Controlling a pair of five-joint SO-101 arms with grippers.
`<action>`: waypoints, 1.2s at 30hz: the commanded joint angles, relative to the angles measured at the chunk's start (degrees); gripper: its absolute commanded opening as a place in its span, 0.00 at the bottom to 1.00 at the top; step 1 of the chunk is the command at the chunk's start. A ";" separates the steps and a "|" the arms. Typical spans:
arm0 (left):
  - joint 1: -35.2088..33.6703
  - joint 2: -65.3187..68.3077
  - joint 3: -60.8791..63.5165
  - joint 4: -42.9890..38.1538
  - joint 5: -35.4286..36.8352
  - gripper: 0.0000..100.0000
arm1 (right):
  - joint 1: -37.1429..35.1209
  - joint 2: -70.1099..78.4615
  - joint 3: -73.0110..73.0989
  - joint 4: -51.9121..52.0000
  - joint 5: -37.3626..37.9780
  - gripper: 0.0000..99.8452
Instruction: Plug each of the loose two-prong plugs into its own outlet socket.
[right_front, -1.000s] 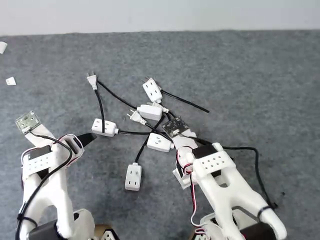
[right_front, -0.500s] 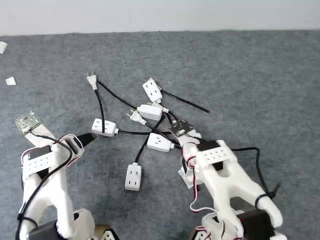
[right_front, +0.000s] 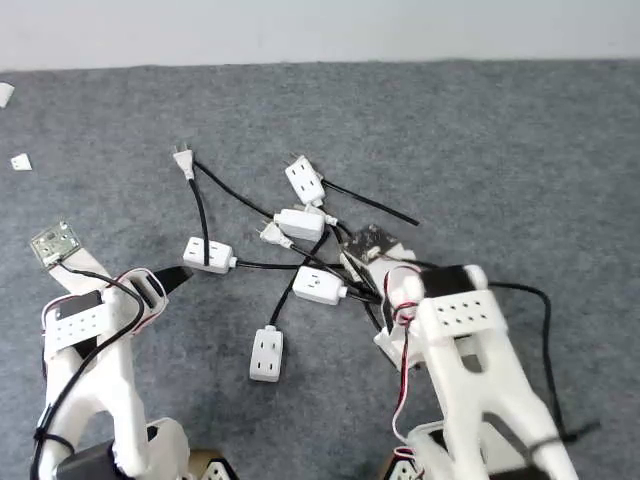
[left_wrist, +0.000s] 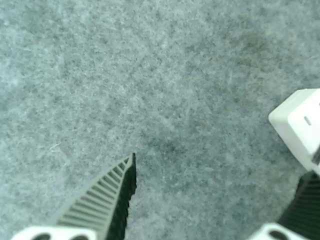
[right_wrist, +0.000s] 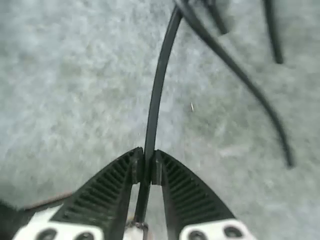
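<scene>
Right jaws: clenching on a black cord (right_wrist: 158, 87) close to its white end.
Left jaws: standing released, gripping nothing, hovering low over the grey bench (left_wrist: 125, 75); a white outlet block (left_wrist: 300, 122) is lying just beside one tip.
Right arm (right_front: 455, 310): sitting near right, its tip reaching into the right edge of the tangle.
Left arm (right_front: 85, 320): sitting near left.
Plugs: one loose two-prong plug (right_front: 183, 160) is lying far left at its cord's end; a second plug (right_front: 268, 233) is lying mid-tangle, just beside another white block (right_front: 300, 222).
Spare outlets: one block (right_front: 318, 285) is lying mid-tangle, one (right_front: 265, 355) nearer.
Handling (judgement): the cords are looking limp and light, so pulling one is likely dragging its neighbours. The plugs are looking small, hard and smooth.
Hold (judgement): gripping across the plug body behind the prongs is suiting better than the cord. The light blocks are probably needing bracing.
</scene>
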 joint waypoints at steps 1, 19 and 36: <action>-0.09 0.09 -2.68 0.26 -0.18 0.46 | 1.63 -9.19 -10.81 13.05 3.08 0.01; -0.18 0.09 -2.24 0.35 -0.18 0.46 | 21.85 1.19 -41.49 20.97 13.19 0.01; -0.09 0.09 -2.24 0.26 -0.18 0.46 | 45.76 41.45 -57.85 3.56 17.49 0.01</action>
